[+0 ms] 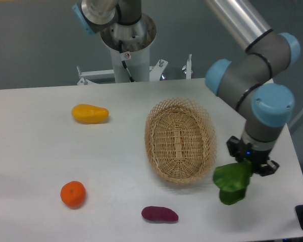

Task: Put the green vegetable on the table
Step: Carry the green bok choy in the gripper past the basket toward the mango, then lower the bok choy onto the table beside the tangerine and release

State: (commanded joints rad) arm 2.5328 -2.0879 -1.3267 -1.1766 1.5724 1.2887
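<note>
Table (35, 151) along the lower frame; basket (180, 141) empty, green vegetable (233, 182) out at lower right.
The gripper (250, 169) hangs over the table's right side, jaws clenched on the green vegetable, its leaves drooping just beside the basket rim. Lifting out looks done; lowering and letting go remain. The mango (90, 113), sweet potato (160, 214) and orange (72, 194) lie well apart, blocking nothing.

Robot lab — arm (252, 75), white table (40, 151)

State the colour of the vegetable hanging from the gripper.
Dark green: the green vegetable hangs from the gripper, shown in the fixed camera view.
</note>
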